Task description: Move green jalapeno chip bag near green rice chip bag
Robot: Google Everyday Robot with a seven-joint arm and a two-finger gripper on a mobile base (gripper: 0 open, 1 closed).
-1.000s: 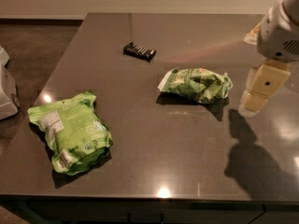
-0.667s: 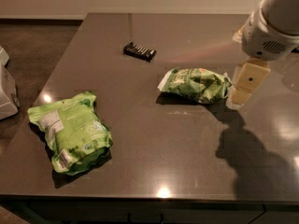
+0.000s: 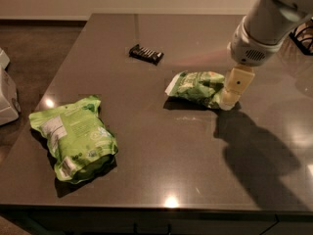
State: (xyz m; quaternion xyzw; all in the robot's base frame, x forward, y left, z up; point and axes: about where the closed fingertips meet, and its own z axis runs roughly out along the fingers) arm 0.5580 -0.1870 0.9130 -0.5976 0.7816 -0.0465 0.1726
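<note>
The green jalapeno chip bag is a small wrinkly dark-green bag with a white end, lying near the middle of the dark table. The green rice chip bag is the larger puffy lime-green bag with a white label, at the front left. My gripper comes down from the upper right and its cream finger stands at the right end of the jalapeno bag, touching or just beside it.
A black snack bar lies at the back, left of the jalapeno bag. A white object stands off the table's left edge. The arm's shadow falls on the table's right side.
The arm has moved left and lowered, bringing the gripper from well right of the jalapeno bag to its right end. The bags have not moved.
</note>
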